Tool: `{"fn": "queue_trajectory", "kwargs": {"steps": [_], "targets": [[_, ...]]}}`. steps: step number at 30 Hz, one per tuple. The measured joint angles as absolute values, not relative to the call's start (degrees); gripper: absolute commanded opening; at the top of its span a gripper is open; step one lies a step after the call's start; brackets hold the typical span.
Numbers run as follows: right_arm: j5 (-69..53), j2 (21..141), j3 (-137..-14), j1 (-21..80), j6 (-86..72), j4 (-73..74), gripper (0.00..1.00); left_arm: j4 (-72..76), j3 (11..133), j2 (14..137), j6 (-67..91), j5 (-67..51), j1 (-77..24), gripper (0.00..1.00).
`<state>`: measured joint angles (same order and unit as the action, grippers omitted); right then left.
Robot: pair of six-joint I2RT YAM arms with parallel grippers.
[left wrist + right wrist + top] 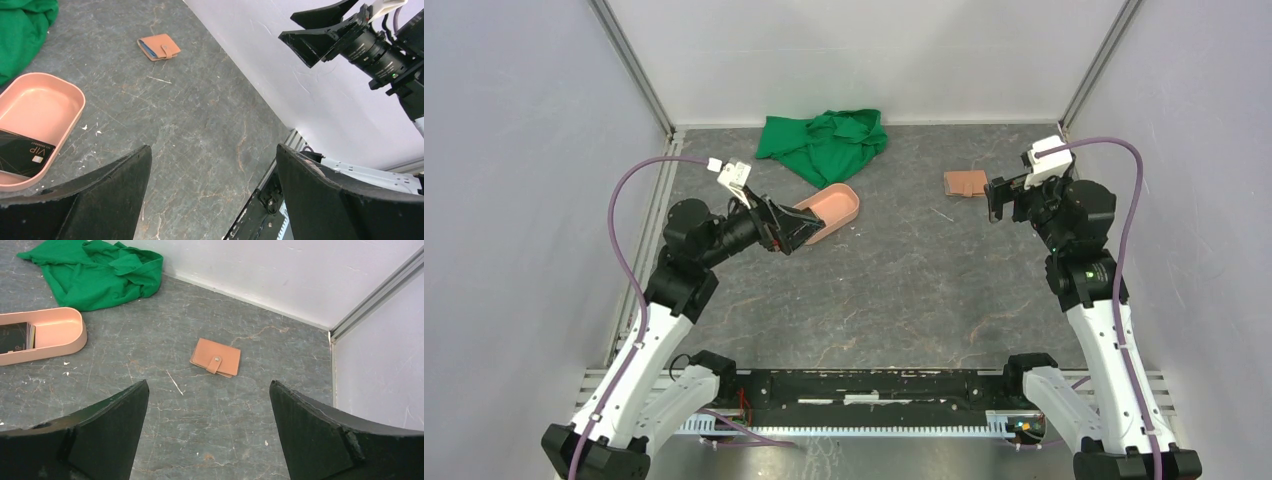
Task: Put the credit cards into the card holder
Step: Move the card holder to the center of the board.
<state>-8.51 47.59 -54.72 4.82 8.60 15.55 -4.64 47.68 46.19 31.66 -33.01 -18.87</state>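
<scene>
Scuffed grey stone-look table point(904, 290), pale walls point(524, 150) — left pincer point(213, 150), right pincer point(208, 383) agape (both empty).

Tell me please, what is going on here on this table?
Two robot arms hang over a grey table. Both the left tool and the right tool are open and hold nothing. Black credit cards lie in a pink tray beside the left tool. The tan card holder lies shut on the table, in front of the right tool.

Crumpled green cloth point(824, 143), pink oval tray point(843, 217)
</scene>
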Motion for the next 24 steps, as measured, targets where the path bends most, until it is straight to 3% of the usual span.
{"fn": "queue_trajectory", "kwargs": {"steps": [10, 17, 24], "targets": [[-19.9, 50.6, -51.8, 4.8, 13.6, 12.5, 0.98, -4.9, 45.0, 48.5, 30.2, -31.0, -19.8, 1.00], [-32.4, 64.3, -53.3, 4.9, 26.0, 14.0, 0.98, -21.5, 55.0, 60.3, 17.5, -2.6, -42.6, 1.00], [-27.6, 79.9, -64.4, 5.3, 31.4, 17.9, 0.98, -24.2, 49.2, 53.1, 13.3, 6.3, -42.9, 1.00]]}}
